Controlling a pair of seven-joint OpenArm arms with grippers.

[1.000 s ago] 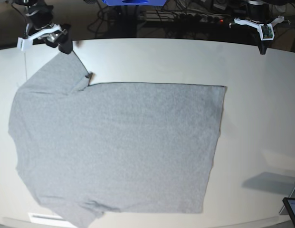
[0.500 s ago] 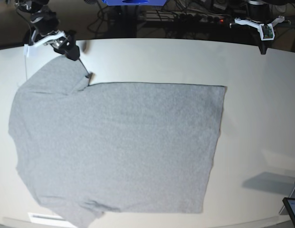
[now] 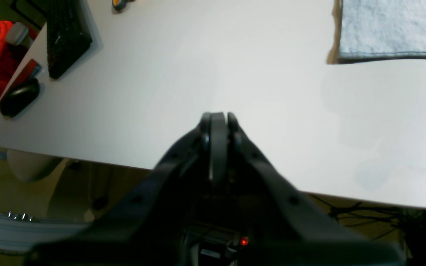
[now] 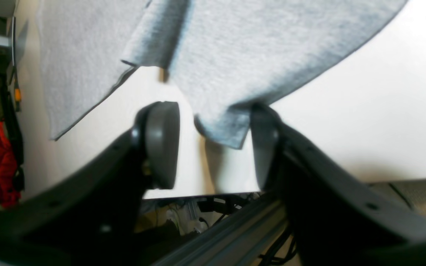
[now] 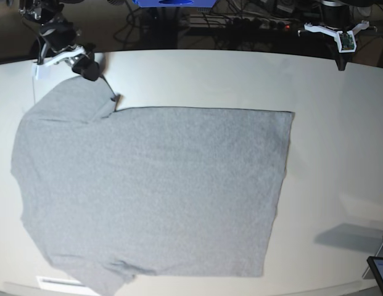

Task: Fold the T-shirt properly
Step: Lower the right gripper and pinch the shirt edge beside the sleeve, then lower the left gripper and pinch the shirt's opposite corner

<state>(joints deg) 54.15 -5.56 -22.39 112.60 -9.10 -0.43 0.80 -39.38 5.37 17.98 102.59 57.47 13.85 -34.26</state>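
Base view: T-shirt (image 5: 154, 185) lies flat and plain side up on the white table (image 5: 339, 142), collar end toward 9 o'clock, hem toward 3. Right gripper (image 5: 87, 66) sits at the tip of the far sleeve, about 11 o'clock of the shirt. Left gripper (image 5: 343, 60) is parked at 1 o'clock, well apart from the cloth. Near sleeve at 7 o'clock runs close to the table's front edge, so little margin there. Bare table from 1 to 4 o'clock gives the most room to swing.

Left wrist view: left gripper (image 3: 218, 117) has its jaws pressed together, holding nothing. Only a hem corner (image 3: 390, 29) of the shirt shows at 1 o'clock. Table edge is right under the wrist. Keyboard (image 3: 65, 35) and mouse (image 3: 19, 96) sit at 10 o'clock; keep clear.

Right wrist view: right gripper (image 4: 213, 144) has its jaws part-way apart, straddling the sleeve corner (image 4: 222, 127). Cloth touches or nearly touches the inside of the 3 o'clock finger; clear gap to the 9 o'clock pad. Not a firm pinch yet, as far as I can tell. Only the very corner is between the pads. My take: go a little deeper past the hem stitching before clamping, otherwise it may slip on the lift. Table's far edge is just behind the jaws at 6 o'clock, so lift up and carry toward the shirt body, not backward.
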